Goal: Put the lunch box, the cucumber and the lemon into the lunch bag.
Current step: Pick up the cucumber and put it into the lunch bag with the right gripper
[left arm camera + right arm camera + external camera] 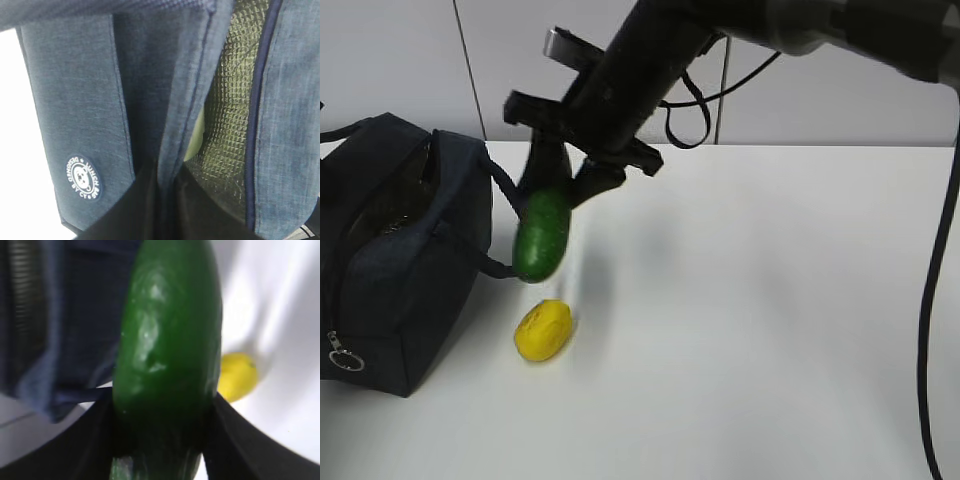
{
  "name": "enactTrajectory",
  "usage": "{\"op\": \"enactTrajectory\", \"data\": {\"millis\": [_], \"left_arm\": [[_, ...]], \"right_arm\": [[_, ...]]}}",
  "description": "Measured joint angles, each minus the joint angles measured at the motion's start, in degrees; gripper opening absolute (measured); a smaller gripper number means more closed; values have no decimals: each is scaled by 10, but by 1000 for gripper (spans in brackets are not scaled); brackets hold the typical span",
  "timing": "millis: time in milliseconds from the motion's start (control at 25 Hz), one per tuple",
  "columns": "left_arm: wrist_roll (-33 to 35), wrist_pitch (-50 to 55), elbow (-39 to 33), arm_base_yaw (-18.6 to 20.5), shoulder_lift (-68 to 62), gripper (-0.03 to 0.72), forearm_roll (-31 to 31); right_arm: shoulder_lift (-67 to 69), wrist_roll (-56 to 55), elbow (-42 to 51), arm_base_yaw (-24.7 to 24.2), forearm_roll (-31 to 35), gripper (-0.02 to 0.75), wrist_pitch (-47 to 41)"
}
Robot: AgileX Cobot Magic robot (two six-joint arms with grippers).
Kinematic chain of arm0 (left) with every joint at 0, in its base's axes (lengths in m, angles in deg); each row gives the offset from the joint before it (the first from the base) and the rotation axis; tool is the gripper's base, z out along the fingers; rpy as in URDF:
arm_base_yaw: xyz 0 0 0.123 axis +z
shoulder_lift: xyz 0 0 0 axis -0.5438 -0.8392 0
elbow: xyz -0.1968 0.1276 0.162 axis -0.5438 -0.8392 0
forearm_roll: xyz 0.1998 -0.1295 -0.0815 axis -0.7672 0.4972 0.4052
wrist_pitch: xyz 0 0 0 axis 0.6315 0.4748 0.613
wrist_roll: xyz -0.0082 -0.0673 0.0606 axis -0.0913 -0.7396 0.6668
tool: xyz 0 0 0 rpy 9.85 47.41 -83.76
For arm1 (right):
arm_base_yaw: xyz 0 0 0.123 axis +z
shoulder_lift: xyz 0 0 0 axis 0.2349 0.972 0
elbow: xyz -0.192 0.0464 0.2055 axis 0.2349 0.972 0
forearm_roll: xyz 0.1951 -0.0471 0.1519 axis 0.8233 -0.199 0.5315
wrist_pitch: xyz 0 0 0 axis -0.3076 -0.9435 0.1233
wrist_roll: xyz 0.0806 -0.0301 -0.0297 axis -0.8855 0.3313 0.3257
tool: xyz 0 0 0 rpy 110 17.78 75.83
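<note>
In the exterior view, the right end effector gripped the smooth, glossy dark-green cucumber by its upper end, hanging above the white worktop beside the dark navy fabric lunch bag; a loop handle lay just beside it and the small yellow dimpled lemon sat below. The left wrist view showed the bag's open mouth, something sage-green inside, and the left end effector apparently closed. The right wrist view showed stiff, likely slippery cucumber skin, best held mid-body.

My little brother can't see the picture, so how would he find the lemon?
Start at the big dark navy lunch bag on the left of the white table. Just to its right, on the table near the bag's front corner, lies the lemon, below the green cucumber that hangs in the right gripper. It is the only yellow thing there, small and oval.
</note>
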Motion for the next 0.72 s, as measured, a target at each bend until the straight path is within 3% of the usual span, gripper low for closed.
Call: {"op": "enactTrajectory", "data": {"millis": [160, 440, 720], "left_arm": [[0, 0, 0, 0, 0, 20, 0], [0, 0, 0, 0, 0, 20, 0], [0, 0, 0, 0, 0, 20, 23]], "right_arm": [[0, 53, -27, 1, 138, 356, 6], [15, 166, -31, 8, 320, 356, 58], [60, 241, -31, 24, 391, 356, 102]]}}
